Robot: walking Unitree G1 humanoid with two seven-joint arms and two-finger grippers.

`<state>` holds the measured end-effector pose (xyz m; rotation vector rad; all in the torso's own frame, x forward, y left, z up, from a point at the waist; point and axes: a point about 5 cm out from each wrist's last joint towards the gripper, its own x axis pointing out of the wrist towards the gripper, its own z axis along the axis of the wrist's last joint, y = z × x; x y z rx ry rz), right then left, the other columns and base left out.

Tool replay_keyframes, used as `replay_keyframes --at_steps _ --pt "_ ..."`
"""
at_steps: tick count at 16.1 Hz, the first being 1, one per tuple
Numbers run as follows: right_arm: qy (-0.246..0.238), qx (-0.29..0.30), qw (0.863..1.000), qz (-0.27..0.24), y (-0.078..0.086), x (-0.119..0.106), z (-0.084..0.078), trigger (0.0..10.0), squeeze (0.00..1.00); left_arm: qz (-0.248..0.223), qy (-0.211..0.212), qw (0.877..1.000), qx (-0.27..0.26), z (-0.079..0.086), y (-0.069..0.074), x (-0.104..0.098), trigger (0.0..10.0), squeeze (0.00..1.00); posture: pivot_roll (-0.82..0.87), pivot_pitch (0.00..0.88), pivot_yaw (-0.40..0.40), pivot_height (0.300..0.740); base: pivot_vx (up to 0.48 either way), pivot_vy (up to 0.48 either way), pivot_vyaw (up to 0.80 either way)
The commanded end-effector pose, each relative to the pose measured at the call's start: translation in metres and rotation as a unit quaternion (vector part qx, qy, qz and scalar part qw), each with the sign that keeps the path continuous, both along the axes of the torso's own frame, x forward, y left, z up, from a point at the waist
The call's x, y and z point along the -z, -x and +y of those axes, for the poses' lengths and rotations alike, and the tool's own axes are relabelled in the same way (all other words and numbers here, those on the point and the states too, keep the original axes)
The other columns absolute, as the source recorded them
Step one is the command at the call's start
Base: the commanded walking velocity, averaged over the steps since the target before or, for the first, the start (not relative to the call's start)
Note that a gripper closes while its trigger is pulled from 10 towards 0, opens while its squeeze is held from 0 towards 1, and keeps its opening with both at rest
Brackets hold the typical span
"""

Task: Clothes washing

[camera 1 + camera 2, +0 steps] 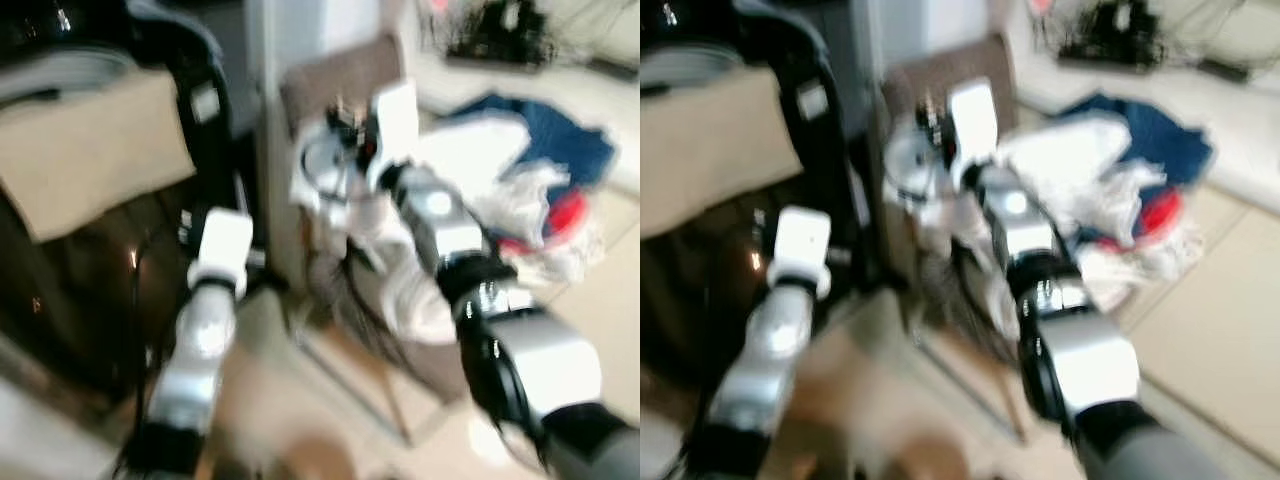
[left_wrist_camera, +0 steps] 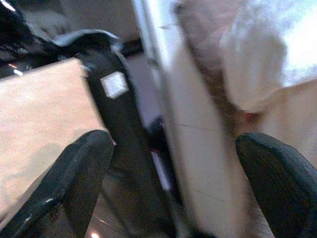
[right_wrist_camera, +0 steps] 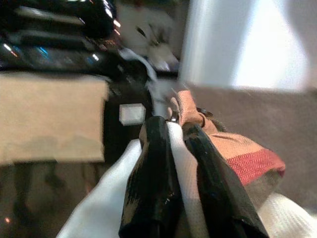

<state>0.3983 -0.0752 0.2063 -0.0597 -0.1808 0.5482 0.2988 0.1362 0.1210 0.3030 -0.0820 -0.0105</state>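
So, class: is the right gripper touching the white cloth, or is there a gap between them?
Touching. In the right wrist view the right gripper has its two black fingers closed on a fold of the white cloth, which runs up between them.

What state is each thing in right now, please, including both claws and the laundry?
Right claw: shut on a white cloth, held up in front of the robot.
Left claw: open, holding nothing.
Orange-red cloth: bunched up beside the right claw's fingers.
Clothes pile: heaped loosely, white, blue and red pieces mixed.
Beige sheet: flat against the dark appliance at the robot's left.
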Motion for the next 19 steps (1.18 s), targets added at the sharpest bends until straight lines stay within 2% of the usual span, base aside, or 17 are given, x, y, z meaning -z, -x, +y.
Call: replay_keyframes --at_steps 1,3,10,12,13,16,18,19 --pt "-0.006 0.003 1.000 -0.014 -0.0010 -0.0081 0.0019 0.0 0.00 -0.005 -0.007 1.000 0.008 -0.0032 -0.0015 -0.0036 10.0 0.00 0.13 0.000 -0.051 0.740 0.000 0.000 0.00" --pt "-0.006 0.000 1.000 -0.014 0.0001 -0.0064 0.0043 0.0 0.00 -0.009 0.014 1.000 0.021 -0.0026 -0.0005 -0.0057 10.0 0.00 0.13 0.000 -0.050 0.740 0.413 0.000 0.00" --pt "0.005 0.000 1.000 -0.022 0.0008 -0.0071 0.0057 0.0 0.00 -0.002 0.028 1.000 0.011 0.0006 -0.0018 -0.0047 10.0 0.00 0.13 0.005 -0.049 0.740 0.478 0.000 0.00" --pt "0.004 -0.002 1.000 -0.024 0.0007 -0.0086 0.0065 0.0 0.00 -0.005 0.021 1.000 0.006 -0.0003 -0.0023 -0.0055 10.0 0.00 0.13 0.005 -0.049 0.740 0.480 0.000 0.00" --pt "0.005 -0.003 1.000 -0.023 0.0007 -0.0086 0.0071 0.0 0.00 -0.003 0.010 1.000 -0.004 0.0001 -0.0030 -0.0052 10.0 0.00 0.13 0.005 -0.049 0.740 0.000 0.000 0.00" --pt "0.002 -0.001 1.000 -0.020 0.0008 -0.0070 0.0065 0.0 0.00 0.001 0.016 1.000 -0.010 0.0016 -0.0031 -0.0040 10.0 0.00 0.13 0.005 -0.049 0.740 0.000 0.000 0.00" --pt "0.002 0.034 0.999 -0.011 -0.0018 -0.0059 0.0032 0.0 0.00 0.003 0.015 1.000 -0.013 0.0027 -0.0036 -0.0031 10.0 0.00 0.13 0.009 -0.052 0.740 0.000 0.000 0.00" --pt "-0.003 0.031 0.999 -0.016 -0.0018 -0.0083 0.0022 0.0 0.00 0.002 0.016 1.000 -0.013 0.0024 -0.0036 -0.0034 10.0 0.00 0.13 0.009 -0.052 0.740 0.000 0.000 0.00"
